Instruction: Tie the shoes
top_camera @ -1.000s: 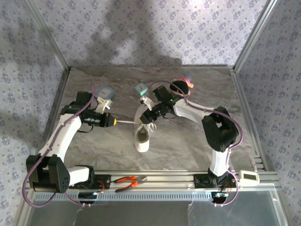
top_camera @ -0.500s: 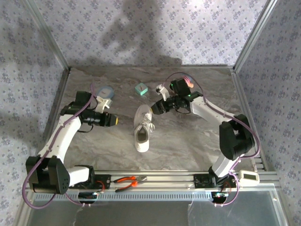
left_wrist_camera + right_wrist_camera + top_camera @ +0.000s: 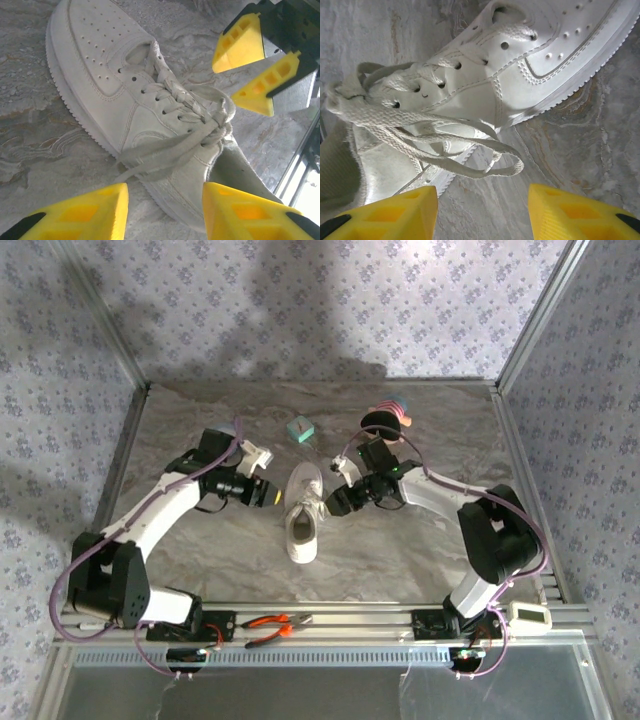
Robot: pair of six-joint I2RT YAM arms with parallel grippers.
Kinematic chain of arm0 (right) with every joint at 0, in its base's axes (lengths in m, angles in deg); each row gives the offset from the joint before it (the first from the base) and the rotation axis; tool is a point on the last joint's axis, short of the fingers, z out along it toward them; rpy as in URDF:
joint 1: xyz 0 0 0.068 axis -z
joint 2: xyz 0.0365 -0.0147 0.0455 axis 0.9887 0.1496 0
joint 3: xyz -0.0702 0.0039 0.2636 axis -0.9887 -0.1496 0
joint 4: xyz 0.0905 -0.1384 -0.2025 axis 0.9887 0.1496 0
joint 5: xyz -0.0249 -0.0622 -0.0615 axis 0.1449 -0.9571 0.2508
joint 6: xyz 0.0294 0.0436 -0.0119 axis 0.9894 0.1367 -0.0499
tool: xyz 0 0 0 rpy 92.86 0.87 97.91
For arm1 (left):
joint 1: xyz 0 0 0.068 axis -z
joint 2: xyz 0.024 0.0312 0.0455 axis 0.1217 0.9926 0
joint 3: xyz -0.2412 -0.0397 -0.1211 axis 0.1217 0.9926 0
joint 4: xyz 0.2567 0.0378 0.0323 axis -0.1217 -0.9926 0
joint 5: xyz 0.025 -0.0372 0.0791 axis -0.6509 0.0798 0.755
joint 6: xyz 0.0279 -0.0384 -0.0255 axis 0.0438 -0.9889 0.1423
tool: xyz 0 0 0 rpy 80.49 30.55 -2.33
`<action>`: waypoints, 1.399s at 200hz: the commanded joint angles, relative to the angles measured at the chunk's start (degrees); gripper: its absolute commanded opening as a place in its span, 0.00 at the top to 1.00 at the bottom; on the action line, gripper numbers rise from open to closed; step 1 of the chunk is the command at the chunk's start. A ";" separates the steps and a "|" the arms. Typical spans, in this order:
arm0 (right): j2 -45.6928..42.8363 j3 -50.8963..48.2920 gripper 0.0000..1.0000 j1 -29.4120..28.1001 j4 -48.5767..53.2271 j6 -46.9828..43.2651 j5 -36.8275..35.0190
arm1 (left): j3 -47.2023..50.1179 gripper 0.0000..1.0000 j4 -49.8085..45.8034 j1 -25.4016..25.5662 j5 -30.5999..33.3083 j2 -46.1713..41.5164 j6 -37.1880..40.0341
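Nearest me, red-handled pliers (image 3: 275, 623) lie on the front rail, no part of this job. Past them the white sneaker (image 3: 302, 530) sits in the middle of the counter (image 3: 400, 555), flat on its sole. My left pincer (image 3: 268, 497) stands just beside one flank and my right pincer (image 3: 336, 502) just beside the other. Both have their jaws parted with nothing between them, so neither holds a lace.

The laces (image 3: 445, 145) are gathered into a knot (image 3: 220, 117) at the top of the eyelets. Loops spill down both sides, and one lies out on the counter. I judge the bow made but slack — whether it is a true bow or only a crossed tangle I can't tell. What's left, I reckon, is snugging it down.

Farther back, well apart from the shoe, sit a small teal box (image 3: 300, 428) and a dark round object (image 3: 385, 420) with a pink and blue rim — neither matters here.
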 commanded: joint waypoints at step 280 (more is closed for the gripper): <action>5.95 -6.84 0.70 -6.63 -13.58 -6.58 -13.74 | 5.56 0.58 7.62 -2.63 1.69 -0.57 14.29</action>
